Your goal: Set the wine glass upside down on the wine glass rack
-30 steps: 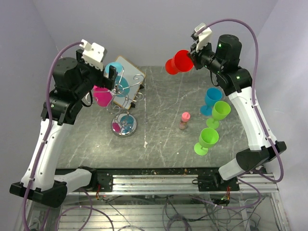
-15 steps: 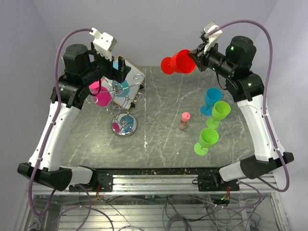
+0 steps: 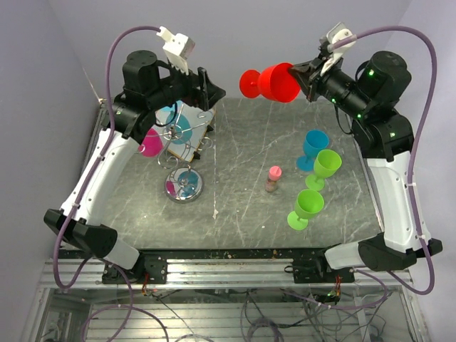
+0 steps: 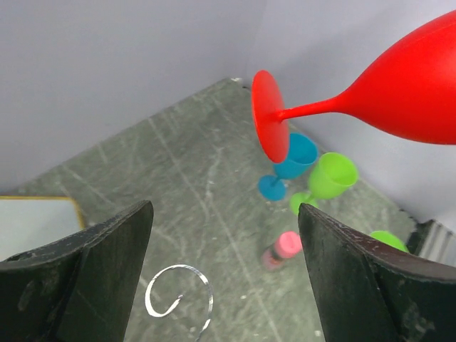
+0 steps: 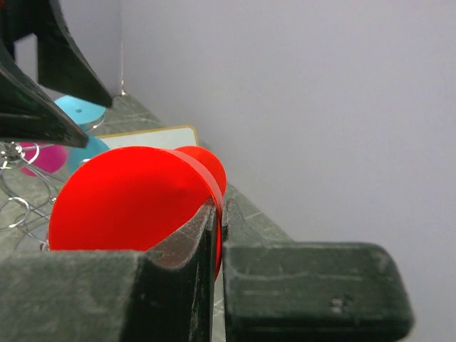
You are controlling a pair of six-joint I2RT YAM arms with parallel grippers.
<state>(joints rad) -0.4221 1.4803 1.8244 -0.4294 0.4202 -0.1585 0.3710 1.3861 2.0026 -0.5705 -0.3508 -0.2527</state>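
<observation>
- Silver wire wine glass rack (image 3: 182, 153) stands back-left on the table (image 3: 242, 199), well away from the glass.
- Red wine glass (image 3: 276, 84) — lifted higher and carried slightly rightward — lies sideways in mid-air, its rim pinched by your right gripper (image 3: 305, 73).
- Your left gripper (image 4: 224, 271), jaws spread and empty, has moved rightward toward the foot: likely a handover.

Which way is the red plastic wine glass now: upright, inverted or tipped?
Tipped sideways: the red plastic wine glass is held in the air, stem roughly horizontal, its bowl rim pinched by the right pincer.
</observation>
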